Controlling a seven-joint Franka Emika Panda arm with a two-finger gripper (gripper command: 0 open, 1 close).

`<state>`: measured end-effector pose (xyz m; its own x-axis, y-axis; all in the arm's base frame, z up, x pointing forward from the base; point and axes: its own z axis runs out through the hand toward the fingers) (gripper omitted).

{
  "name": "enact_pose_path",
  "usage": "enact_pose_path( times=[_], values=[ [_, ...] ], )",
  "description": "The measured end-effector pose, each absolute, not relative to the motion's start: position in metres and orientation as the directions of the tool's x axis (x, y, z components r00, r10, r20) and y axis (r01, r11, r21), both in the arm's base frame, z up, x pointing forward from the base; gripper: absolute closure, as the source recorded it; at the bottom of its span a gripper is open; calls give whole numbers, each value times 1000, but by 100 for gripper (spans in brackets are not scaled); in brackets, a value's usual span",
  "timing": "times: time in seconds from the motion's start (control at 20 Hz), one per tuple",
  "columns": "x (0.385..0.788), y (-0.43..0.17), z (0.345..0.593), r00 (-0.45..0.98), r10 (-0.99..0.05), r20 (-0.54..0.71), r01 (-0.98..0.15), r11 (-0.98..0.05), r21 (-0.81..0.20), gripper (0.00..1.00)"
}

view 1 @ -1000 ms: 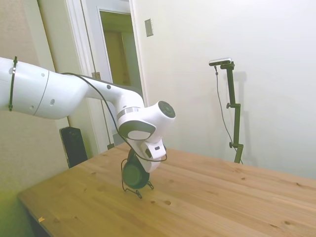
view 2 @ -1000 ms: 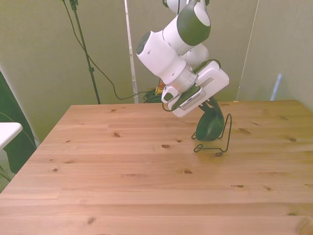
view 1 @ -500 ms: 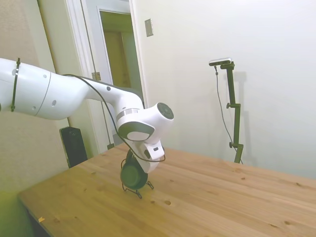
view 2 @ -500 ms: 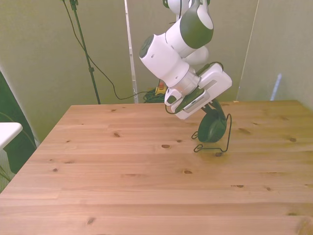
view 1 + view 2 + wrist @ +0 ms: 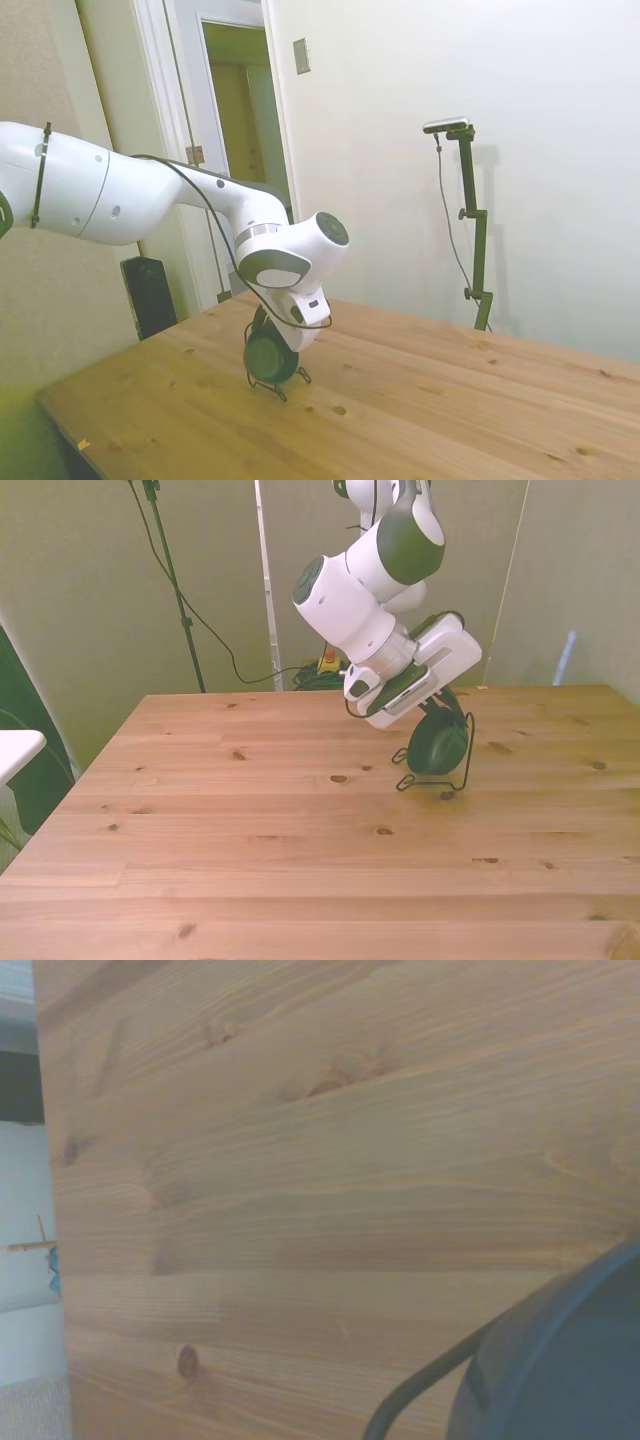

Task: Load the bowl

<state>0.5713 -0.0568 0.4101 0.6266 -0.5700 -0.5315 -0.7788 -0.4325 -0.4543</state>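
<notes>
The dark green bowl (image 5: 438,746) stands on its edge inside the thin black wire rack (image 5: 467,752), toward the front view's right side of the wooden table (image 5: 250,860). My gripper (image 5: 440,708) comes down at a slant from above. Its dark fingers hold the bowl's upper rim, partly hidden behind the white hand. In the side view the bowl (image 5: 268,357) sits under the gripper (image 5: 268,322), with the rack's feet (image 5: 280,388) on the table. The wrist view shows the bowl's rim (image 5: 570,1360) and one rack wire (image 5: 420,1390) over the boards.
A dark box (image 5: 150,295) stands off the table's far corner by the doorway in the side view. A white object (image 5: 15,748) sits beyond the table at the front view's left edge. Cables (image 5: 300,675) lie behind the far edge.
The arm and the bowl have shifted a little toward the front view's right and slightly lower, deeper into the rack. The hand has tilted a bit more.
</notes>
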Motion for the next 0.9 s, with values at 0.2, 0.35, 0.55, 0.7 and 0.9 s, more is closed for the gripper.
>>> enact_pose_path(
  times=[0.2,0.35,0.55,0.7,0.9],
  values=[
    [568,-62,418,622,-556,-552,-783,-415,-463,100],
    [568,-64,414,615,-555,-560,-788,-407,-462,100],
    [571,-72,402,603,-560,-568,-797,-401,-452,100],
    [574,-87,395,590,-566,-576,-806,-370,-461,100],
    [573,-112,399,567,-571,-594,-820,-325,-470,100]
  ],
)
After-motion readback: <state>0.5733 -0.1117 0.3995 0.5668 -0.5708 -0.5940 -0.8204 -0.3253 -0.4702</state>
